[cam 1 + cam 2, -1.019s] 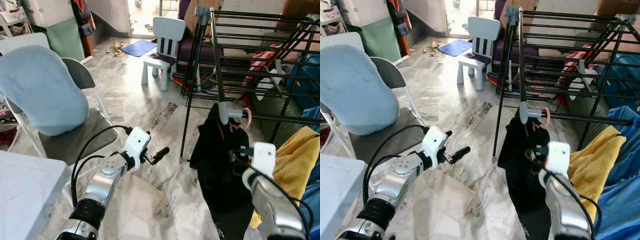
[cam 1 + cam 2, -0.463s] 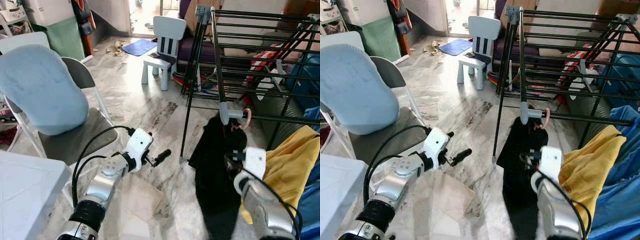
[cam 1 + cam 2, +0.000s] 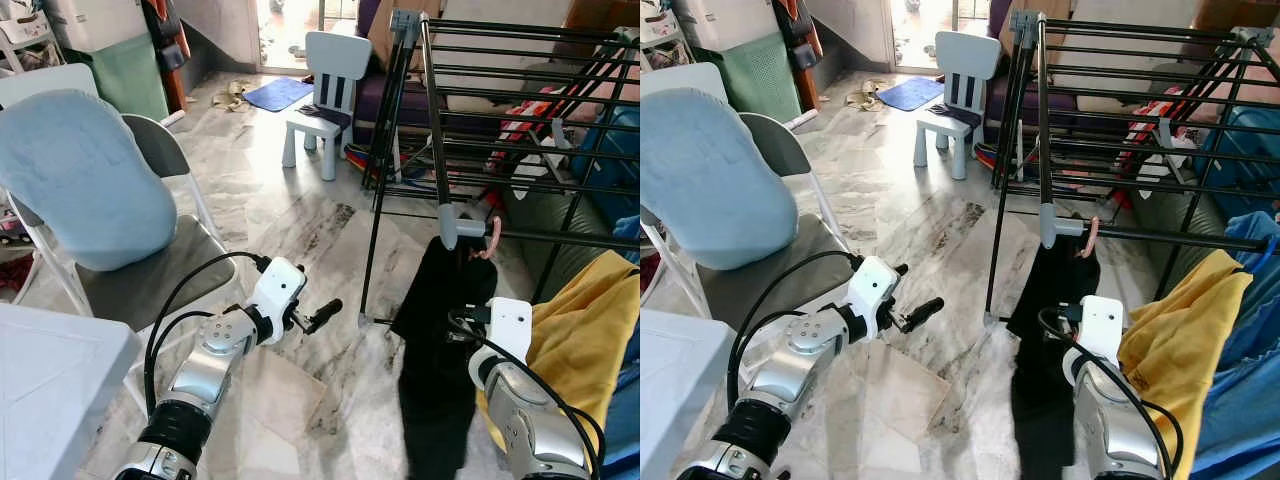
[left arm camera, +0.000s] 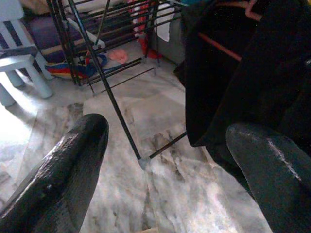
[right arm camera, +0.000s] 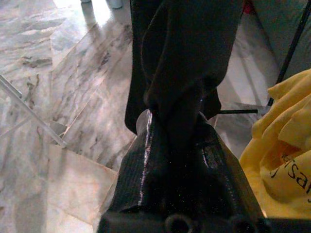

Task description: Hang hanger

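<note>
A pink hanger (image 3: 491,236) is hooked over a rail of the black drying rack (image 3: 430,120), right beside a grey joint. From the hanger a black garment (image 3: 436,352) hangs down toward the floor. My right gripper (image 5: 172,121) is shut on a bunched fold of that garment, low at the rack's front, with its white wrist (image 3: 508,326) just right of the cloth. Out over the marble floor, left of the rack's leg, my left gripper (image 3: 325,312) is open, fingers (image 4: 63,170) wide apart and holding nothing.
Yellow cloth (image 3: 585,320) and blue cloth (image 3: 1250,400) drape over the rack at the right. On the left stands a grey folding chair (image 3: 150,280) with a light-blue cushion (image 3: 85,180), and a white table corner (image 3: 45,390) sits lower left. Further back is a small white chair (image 3: 325,95).
My right arm has drawn down and back toward me with the black garment, which now hangs narrower and straighter from the hanger. The left arm has barely moved.
</note>
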